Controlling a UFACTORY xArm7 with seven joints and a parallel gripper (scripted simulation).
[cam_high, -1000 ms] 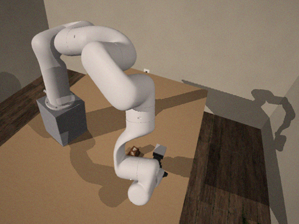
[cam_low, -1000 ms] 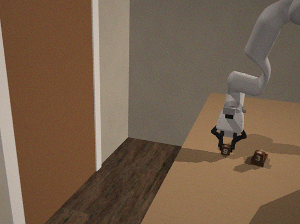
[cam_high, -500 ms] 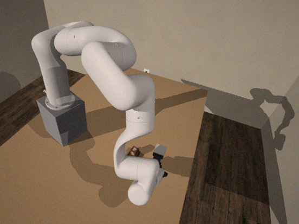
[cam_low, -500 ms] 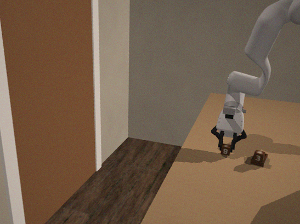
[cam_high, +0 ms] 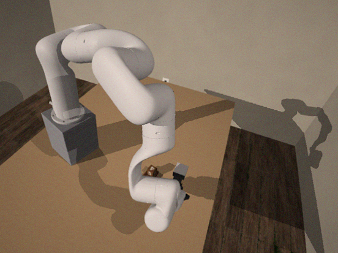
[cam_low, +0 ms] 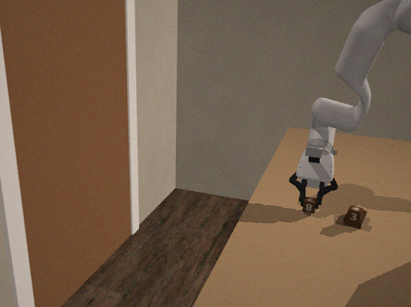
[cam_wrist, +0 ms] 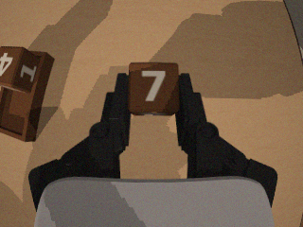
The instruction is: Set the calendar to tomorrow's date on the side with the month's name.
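Our black two-fingered claw (cam_low: 310,198) (cam_wrist: 152,88) grips a brown wooden numbered cube (cam_low: 308,205) (cam_wrist: 153,89); the brown wooden tray (cam_low: 354,224) (cam_wrist: 40,101) lies at its nine o'clock, wrist view. Misaligned lowering could jam our cube against the rim.

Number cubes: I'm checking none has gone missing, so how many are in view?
2: one cube between the pincer's fingers, the other in the tray.

One cube (cam_wrist: 19,70) sits in the tray (cam_wrist: 40,96); another (cam_wrist: 153,89) is between the claw's fingers.
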